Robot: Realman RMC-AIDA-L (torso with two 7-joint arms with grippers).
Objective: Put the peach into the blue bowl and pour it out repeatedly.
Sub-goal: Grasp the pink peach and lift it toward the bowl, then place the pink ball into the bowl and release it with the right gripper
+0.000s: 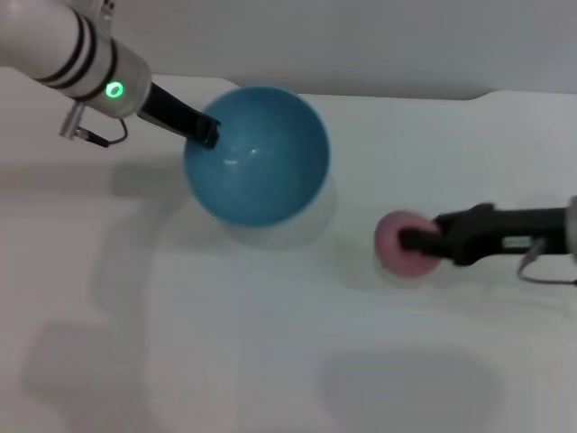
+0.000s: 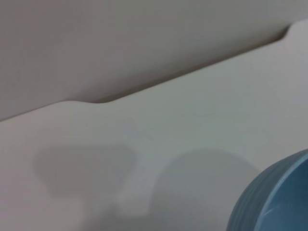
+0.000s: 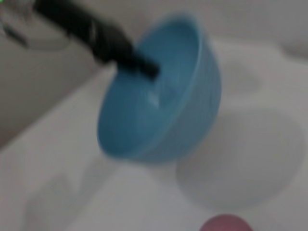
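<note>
The blue bowl is empty, held tilted above the white table, with its shadow below it. My left gripper is shut on the bowl's left rim, one finger inside it. The bowl also shows in the left wrist view and in the right wrist view, where the left gripper grips its rim. The peach is to the right of the bowl, low over the table. My right gripper reaches in from the right and is shut on the peach. The peach's top shows in the right wrist view.
The white table ends at a pale back wall just behind the bowl, with a stepped edge at the back right. The shadows of both arms fall on the table's front part.
</note>
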